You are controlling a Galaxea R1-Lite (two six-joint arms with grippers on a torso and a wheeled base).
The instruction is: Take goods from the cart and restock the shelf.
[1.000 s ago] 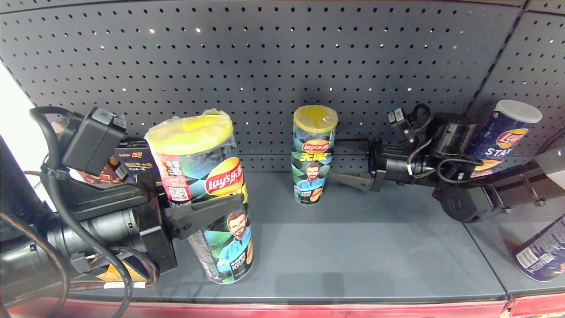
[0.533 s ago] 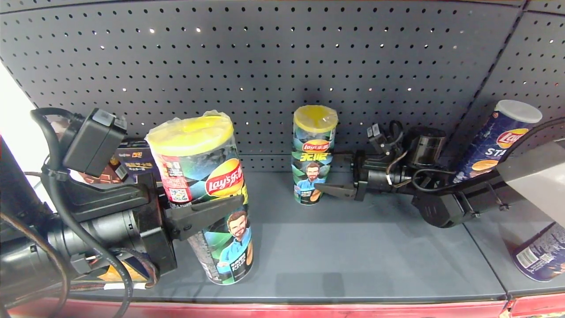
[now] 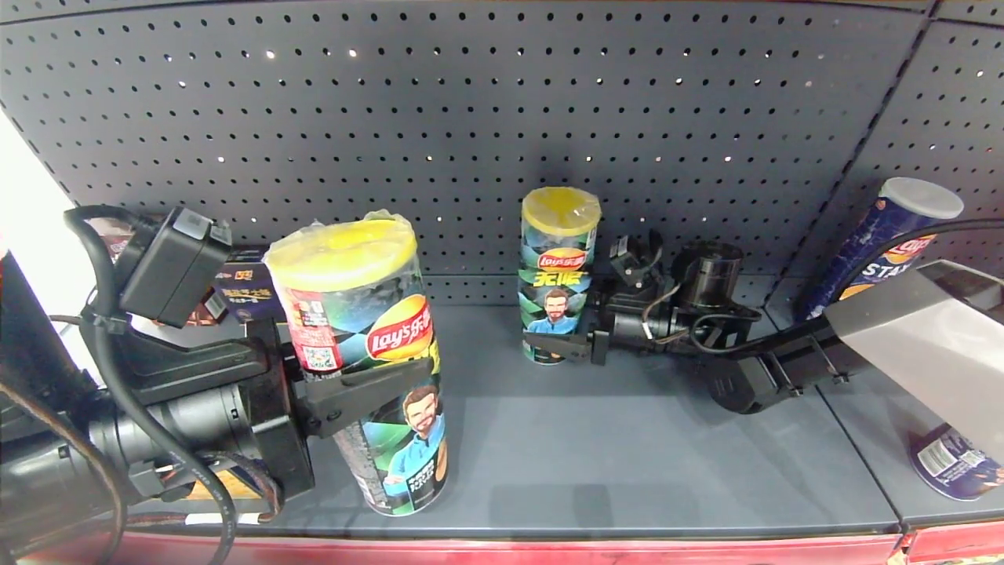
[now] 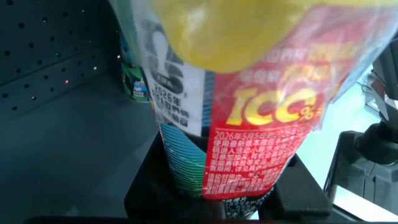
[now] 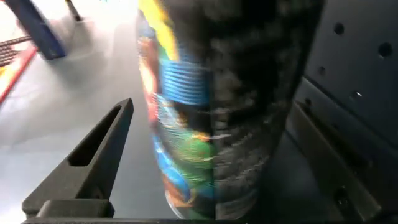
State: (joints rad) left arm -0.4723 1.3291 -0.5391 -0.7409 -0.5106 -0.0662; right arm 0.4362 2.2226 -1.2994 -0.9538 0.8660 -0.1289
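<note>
At the front left of the shelf (image 3: 627, 439), the left gripper (image 3: 354, 375) clamps an upright yellow-lidded chip can (image 3: 396, 451). Farther back, near the pegboard (image 3: 502, 102), the right gripper (image 3: 549, 336) is spread wide, its fingers straddling a second chip can (image 3: 558, 259).

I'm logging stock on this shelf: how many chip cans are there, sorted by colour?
Yellow-lidded green cans: 2 (front can, back can)
Blue cans: 2 (leaning can, edge can)
Total: 4
</note>
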